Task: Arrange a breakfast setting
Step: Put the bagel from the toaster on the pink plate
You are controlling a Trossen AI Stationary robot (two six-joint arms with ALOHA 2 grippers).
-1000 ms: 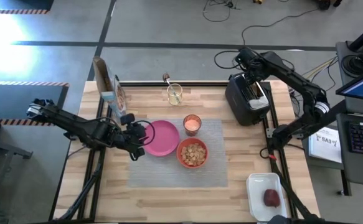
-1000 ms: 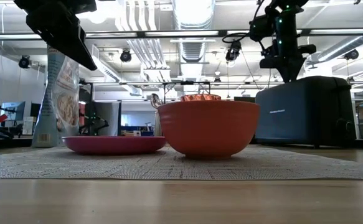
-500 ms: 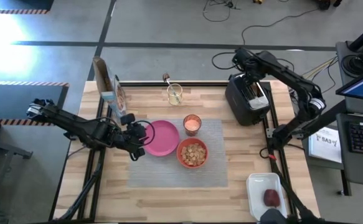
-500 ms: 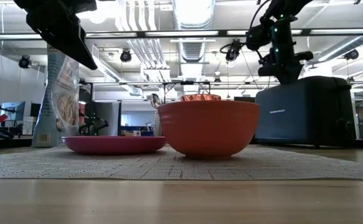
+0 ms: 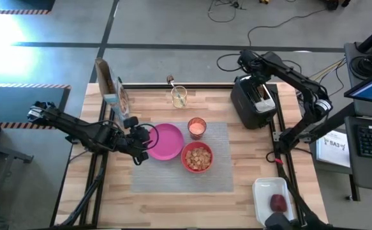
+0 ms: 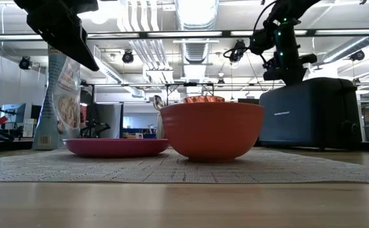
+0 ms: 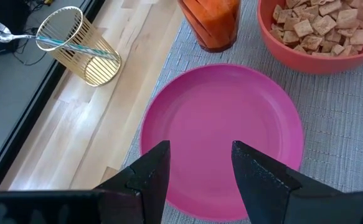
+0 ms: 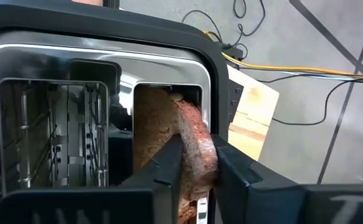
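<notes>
The right gripper [image 8: 197,165] has its fingers pinched on the top edge of the toast slice [image 8: 169,134] standing in the black toaster's [image 5: 252,102] slot at the far right; it looks light, crumbly, best gripped gently.

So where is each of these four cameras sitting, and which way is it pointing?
High view: above the table, looking straight down; both arms show.
Low view: at tabletop height, looking level across the mat into the room; arms enter from above.
Left wrist view: on the left arm, looking down past its open fingers at the plate.
Right wrist view: on the right arm, looking into the toaster; its fingers flank the toast.
Shared: the bowl shows in the high, low and left wrist views.
</notes>
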